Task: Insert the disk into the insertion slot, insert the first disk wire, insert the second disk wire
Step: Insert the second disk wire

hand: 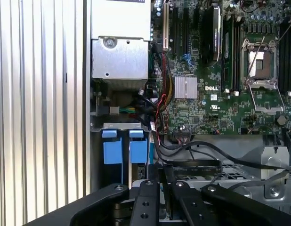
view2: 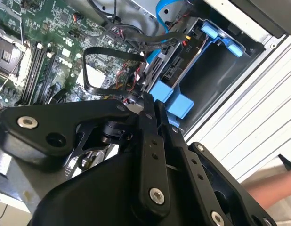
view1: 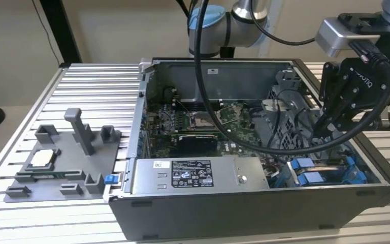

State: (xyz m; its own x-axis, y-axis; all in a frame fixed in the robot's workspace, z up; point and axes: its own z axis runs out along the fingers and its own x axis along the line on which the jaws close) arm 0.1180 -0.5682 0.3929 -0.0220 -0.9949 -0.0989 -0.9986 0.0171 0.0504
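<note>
— Well, where was your gripper (view2: pixel 151 100)?
— Over the open computer case (view1: pixel 249 213), at the corner on the exterior view's right, you had it hanging just above the disk (view1: pixel 312 177), which sat in its blue carrier inside the drive bay.
— And the fingers (view2: pixel 146 141)?
— Drawn together, with a black flat cable (view2: pixel 108 51) looping up to their tips; whether they pinched it, you could not have told from either wrist view

Grey power supply box (view1: pixel 185 175) sits well aside of the jaws in the computer case (view1: pixel 249 213). Motherboard (hand: pixel 206 108) with CPU socket (hand: pixel 264 70) lies beyond them. Grey fixture (view1: pixel 59 168) rests far off on the slatted table (view1: pixel 93 81).
</note>
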